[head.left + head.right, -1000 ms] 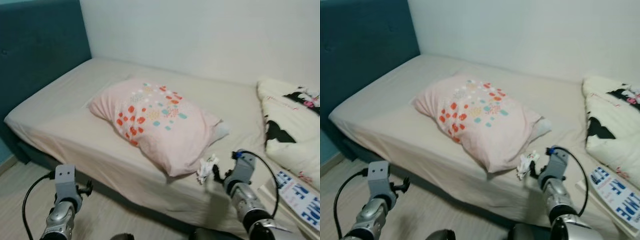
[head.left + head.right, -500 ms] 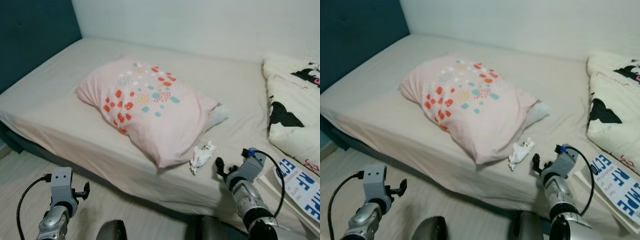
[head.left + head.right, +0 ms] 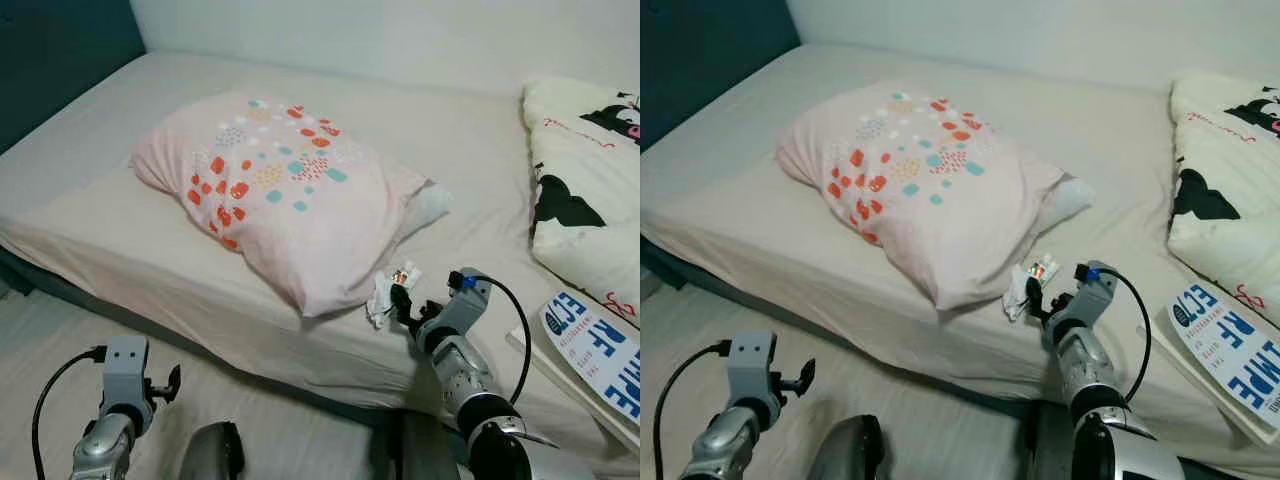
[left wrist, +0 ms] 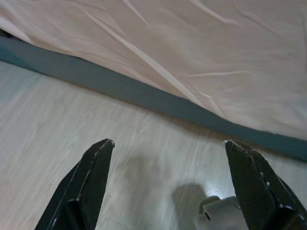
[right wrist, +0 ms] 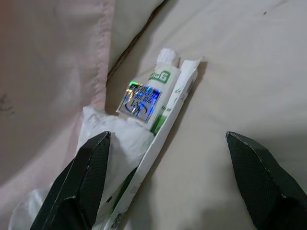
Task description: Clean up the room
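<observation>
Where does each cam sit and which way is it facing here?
Left eye: head, looking forward and down at the bed, pillow and crumpled wrapper; both arms show.
Right eye: same head, same scene, slightly offset; right gripper by the wrapper.
Left wrist: along the open left gripper at wood floor and bed edge.
Right wrist: along the open right gripper at the wrapper.
Shared: wrapper and pillow edge in eye and right wrist views.
</observation>
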### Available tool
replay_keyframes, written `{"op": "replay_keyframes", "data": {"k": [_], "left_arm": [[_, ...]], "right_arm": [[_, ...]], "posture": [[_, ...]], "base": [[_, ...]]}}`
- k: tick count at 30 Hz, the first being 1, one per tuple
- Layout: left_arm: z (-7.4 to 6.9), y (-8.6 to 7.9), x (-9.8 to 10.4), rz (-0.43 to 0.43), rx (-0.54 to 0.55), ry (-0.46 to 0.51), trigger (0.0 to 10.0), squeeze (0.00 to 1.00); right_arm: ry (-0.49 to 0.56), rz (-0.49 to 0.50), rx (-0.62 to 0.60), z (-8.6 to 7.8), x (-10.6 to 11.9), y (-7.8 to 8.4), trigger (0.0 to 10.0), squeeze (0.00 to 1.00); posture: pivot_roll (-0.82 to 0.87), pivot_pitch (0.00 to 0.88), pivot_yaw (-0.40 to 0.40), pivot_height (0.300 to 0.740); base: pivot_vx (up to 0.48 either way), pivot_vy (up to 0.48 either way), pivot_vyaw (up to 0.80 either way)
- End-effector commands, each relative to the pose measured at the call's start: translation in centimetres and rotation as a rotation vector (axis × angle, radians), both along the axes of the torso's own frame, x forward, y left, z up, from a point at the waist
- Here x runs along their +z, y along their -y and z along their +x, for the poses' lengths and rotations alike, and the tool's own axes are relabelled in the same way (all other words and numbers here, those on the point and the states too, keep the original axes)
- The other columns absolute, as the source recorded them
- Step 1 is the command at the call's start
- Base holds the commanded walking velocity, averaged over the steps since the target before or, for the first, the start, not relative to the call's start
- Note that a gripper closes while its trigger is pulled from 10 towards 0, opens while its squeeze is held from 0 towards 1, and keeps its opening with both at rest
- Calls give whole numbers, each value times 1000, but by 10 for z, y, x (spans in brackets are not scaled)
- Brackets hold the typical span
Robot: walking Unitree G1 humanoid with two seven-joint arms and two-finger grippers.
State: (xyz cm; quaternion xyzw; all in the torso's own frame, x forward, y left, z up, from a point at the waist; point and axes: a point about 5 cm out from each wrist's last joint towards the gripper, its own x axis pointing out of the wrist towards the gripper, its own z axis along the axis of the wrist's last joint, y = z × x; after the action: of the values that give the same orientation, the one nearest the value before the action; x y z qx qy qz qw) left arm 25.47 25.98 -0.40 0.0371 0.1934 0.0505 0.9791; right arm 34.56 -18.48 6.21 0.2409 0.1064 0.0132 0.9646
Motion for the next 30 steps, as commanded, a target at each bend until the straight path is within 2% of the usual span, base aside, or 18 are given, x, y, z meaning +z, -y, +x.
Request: {"op": "replay_keyframes", "data": {"k": [1,4,6,8,9,12,18,19,20,21,30], "left_arm": [[-6,1,-5,8,-19,-24,10000,0],[-9,0,-7,10,-22,-30,10000,0],[-9,0,-7,10,-22,-30,10000,0],[-10,0,-7,14,-28,-29,10000,0],[-10,0,-7,14,-28,-29,10000,0],[-11,0,-7,17,-35,-28,10000,0],[-12,2,-8,20,-44,-25,10000,0],[-12,2,-8,20,-44,-24,10000,0],[-12,2,-8,20,-44,-24,10000,0],[-12,2,-8,20,-45,-23,10000,0],[-9,4,-7,19,-49,-21,10000,0]], "right_arm": [[-47,35,42,-6,-12,-11,10000,0],[-37,65,76,-6,-12,-20,10000,0],[-37,65,76,-6,-12,-20,10000,0],[-27,95,122,-3,-9,-31,10000,0],[-27,95,122,-3,-9,-31,10000,0],[-38,99,216,2,-3,-57,10000,0],[-46,104,251,6,3,-70,10000,0],[-59,86,266,6,2,-72,8275,0],[-59,86,266,6,2,-72,8275,0],[-85,74,257,6,1,-73,0,0],[-125,28,215,7,-1,-69,0,0]], "posture": [[166,216,17,469],[172,214,14,469],[172,214,14,469],[175,213,16,469],[175,213,16,469],[175,214,16,469],[177,216,15,469],[181,214,14,469],[181,214,14,469],[180,213,14,469],[171,196,12,469]], "base": [[0,0,0],[0,0,0],[0,0,0],[0,0,0],[0,0,0],[0,0,0],[0,0,0],[0,0,0],[0,0,0],[0,0,0],[0,0,0]]}}
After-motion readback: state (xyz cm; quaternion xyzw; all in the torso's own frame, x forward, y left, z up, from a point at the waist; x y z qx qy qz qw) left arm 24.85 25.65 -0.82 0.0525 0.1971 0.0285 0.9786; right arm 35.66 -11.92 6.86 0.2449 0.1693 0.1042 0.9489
